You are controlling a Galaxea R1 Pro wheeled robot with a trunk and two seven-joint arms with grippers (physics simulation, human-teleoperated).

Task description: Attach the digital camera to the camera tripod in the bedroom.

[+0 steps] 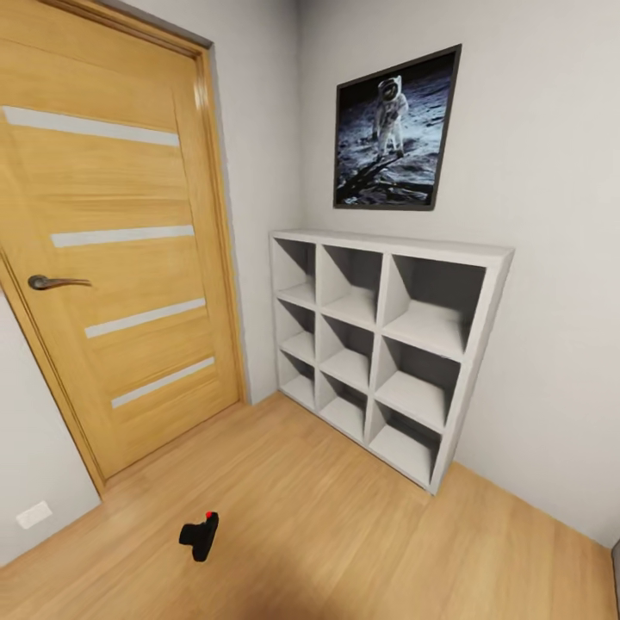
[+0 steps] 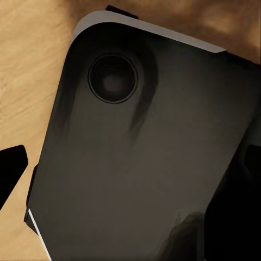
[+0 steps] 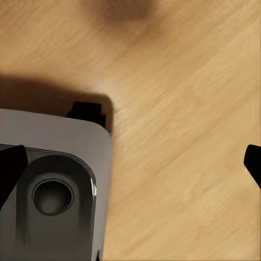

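Both your pincers hang empty over the robot's grey base [image 3: 49, 179], fingertips spread apart at the frame edges: left pincer [image 2: 130, 179], right pincer [image 3: 133, 163]. The digital camera [image 1: 200, 536] lies on the wood floor [image 1: 344, 534], near and left of centre. You're at the fetching step: next, lower an arm to it. Beyond stand a door [image 1: 120, 241] and a white cube shelf [image 1: 387, 344].

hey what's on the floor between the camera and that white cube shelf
Nothing. In the head view, only bare wood floor runs from the digital camera to the white cube shelf.
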